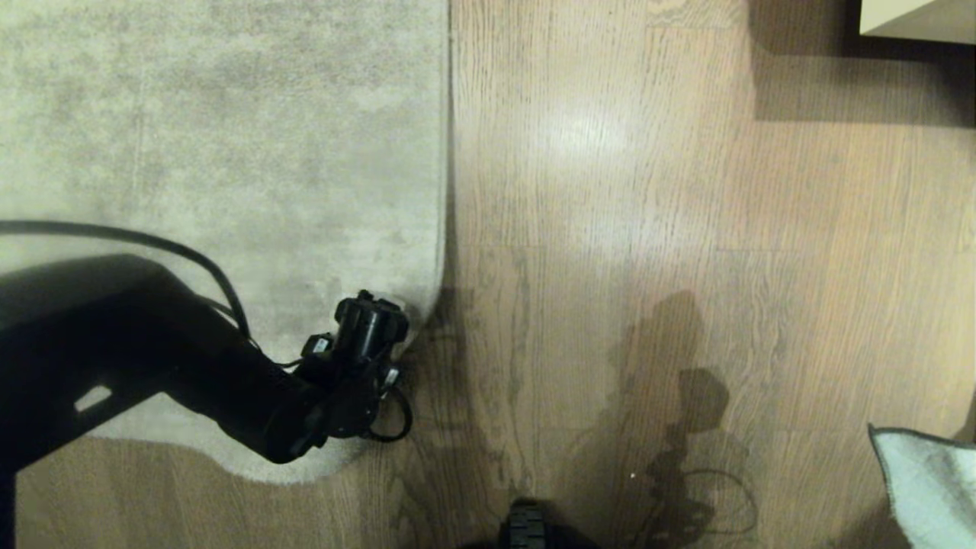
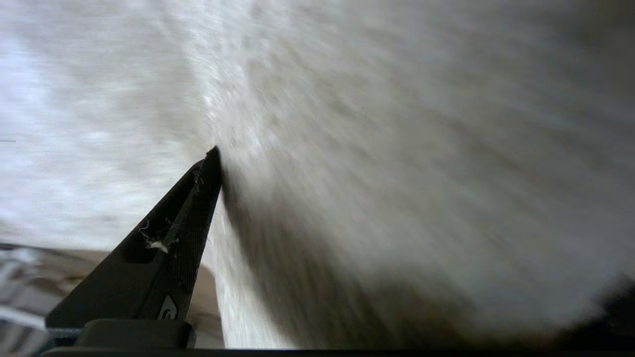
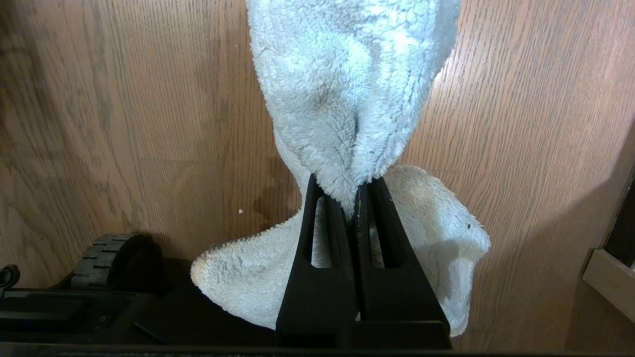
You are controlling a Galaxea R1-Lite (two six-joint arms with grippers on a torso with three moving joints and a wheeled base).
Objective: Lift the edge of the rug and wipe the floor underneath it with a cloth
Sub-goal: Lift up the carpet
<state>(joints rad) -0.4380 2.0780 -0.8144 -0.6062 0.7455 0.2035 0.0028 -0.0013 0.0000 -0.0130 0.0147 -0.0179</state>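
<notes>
Two grippers in play: my left gripper [image 1: 396, 347] sits at the rug edge [image 1: 444, 191], jaws spread, one finger [image 2: 183, 233] against the pile near the corner. My right gripper [image 3: 353, 196] has its jaws pinched on the cloth [image 3: 347, 99], hanging above the floor [image 1: 610, 229]

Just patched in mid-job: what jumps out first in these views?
The left gripper hangs open over the near corner of the rug edge, which is rumpled there. The right gripper is shut on the pale cloth, which hangs above bare planks at right.
</notes>
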